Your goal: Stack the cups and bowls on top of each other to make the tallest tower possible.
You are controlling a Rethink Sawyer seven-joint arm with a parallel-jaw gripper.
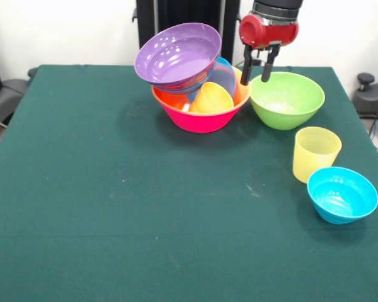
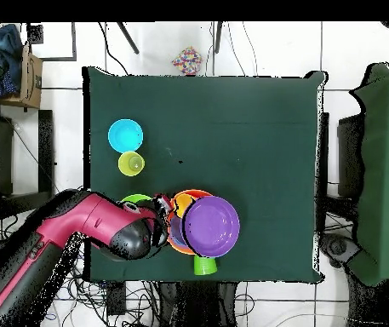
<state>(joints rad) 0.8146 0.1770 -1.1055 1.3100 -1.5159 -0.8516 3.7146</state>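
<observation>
The tower stands at the far middle of the table: a pink bowl (image 1: 198, 119) lowest, an orange bowl (image 1: 167, 99) in it, a yellow-orange cup (image 1: 211, 99) on its side, a blue bowl (image 1: 225, 74), and a tilted purple bowl (image 1: 178, 53) (image 2: 211, 226) on top. My gripper (image 1: 258, 72) (image 2: 158, 208) hangs open and empty between the tower and the green bowl (image 1: 286, 99), over that bowl's left rim. A ribbed pale yellow cup (image 1: 315, 153) (image 2: 131, 163) and a small blue bowl (image 1: 342, 194) (image 2: 125, 134) stand apart. The overhead view alone shows a green cup (image 2: 204, 265), beside the tower.
The arm (image 2: 95, 228) covers most of the green bowl (image 2: 134, 200) in the overhead view. The dark green table (image 1: 113, 207) has open cloth across its left and front. Cables and black equipment lie around the table on the floor.
</observation>
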